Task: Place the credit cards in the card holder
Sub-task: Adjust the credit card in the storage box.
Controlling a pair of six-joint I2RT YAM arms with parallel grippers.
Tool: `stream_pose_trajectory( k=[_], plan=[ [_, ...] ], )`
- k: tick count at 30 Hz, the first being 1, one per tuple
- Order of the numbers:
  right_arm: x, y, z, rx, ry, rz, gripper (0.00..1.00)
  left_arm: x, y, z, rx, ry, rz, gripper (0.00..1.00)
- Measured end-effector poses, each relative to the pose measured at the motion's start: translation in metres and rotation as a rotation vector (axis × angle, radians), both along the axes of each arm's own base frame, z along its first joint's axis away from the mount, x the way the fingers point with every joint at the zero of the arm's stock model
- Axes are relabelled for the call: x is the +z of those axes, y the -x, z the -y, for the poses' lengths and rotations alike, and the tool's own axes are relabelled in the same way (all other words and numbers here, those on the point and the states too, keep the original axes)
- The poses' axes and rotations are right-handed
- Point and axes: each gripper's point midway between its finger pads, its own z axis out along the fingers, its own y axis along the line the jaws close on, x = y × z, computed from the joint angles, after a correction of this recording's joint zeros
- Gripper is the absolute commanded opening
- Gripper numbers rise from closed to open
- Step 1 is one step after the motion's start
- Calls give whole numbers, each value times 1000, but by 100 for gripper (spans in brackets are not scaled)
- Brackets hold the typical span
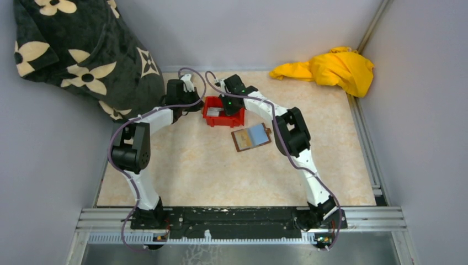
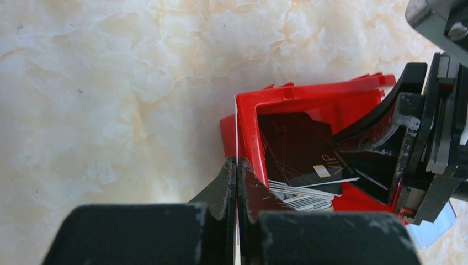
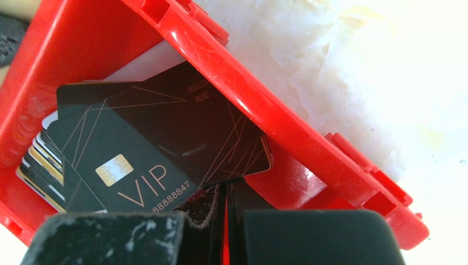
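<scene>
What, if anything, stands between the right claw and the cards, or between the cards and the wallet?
Nothing visible blocks the right claw: it sits inside the bin, at the edge of the cards. Toward the open wallet, only the bin's own wall lies between.

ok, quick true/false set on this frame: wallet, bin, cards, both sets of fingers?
1. The wallet lies open on the table, right of the red bin. True.
2. The top card in the bin is white. False: it is a black card with a gold chip and "VIP" on it.
3. The right fingers are inside the bin. True.
4. The left fingers are spread wide. False: they are closed on a thin card.
5. The yellow cloth covers the wallet. False: it lies in the far right corner, apart from the wallet.
</scene>
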Motion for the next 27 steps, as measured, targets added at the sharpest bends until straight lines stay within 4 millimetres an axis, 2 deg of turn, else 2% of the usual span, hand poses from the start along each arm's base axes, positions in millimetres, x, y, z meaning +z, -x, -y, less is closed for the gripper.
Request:
stream_pose_trajectory(
  k=[7, 15, 27],
  plan=[
    [-2, -10, -6, 6, -6, -6, 0, -5, -2, 1, -1, -2, -13, 0],
    [-7, -11, -7, 15, -15, -2, 0, -8, -3, 3, -4, -2, -19, 0],
    [-6, -1, 10, -12, 23, 14, 0, -7, 1, 11, -23, 10, -23, 0]
  ],
)
